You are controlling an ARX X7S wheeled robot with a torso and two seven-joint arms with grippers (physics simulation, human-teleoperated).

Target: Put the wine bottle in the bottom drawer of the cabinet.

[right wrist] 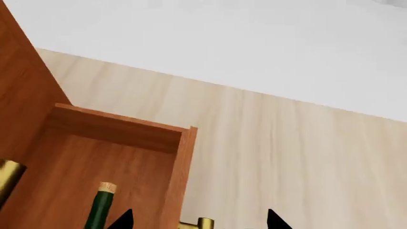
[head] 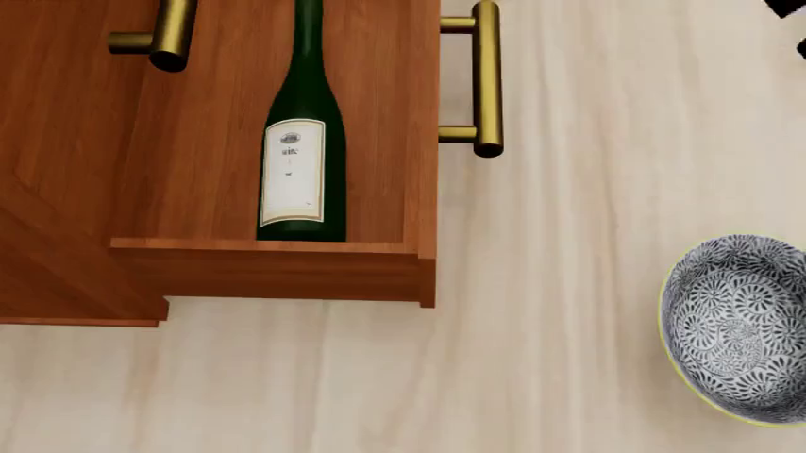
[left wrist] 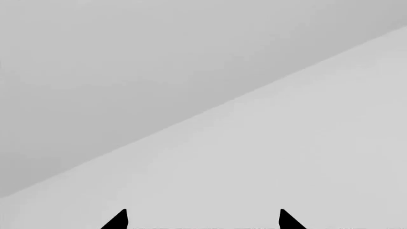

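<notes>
The wine bottle, dark green with a white label, lies flat inside the open bottom drawer of the reddish-brown cabinet. The drawer's brass bar handle sticks out from its front. In the right wrist view the bottle's cork and neck show inside the drawer. My right gripper is open and empty, hovering over the drawer's front edge and handle. My left gripper is open and empty, facing only plain grey surfaces. Neither gripper shows clearly in the head view.
A blue-and-white patterned bowl stands on the pale wood tabletop to the right of the drawer. An upper drawer's brass handle overhangs the open drawer at the top left. A black part shows at the top right corner.
</notes>
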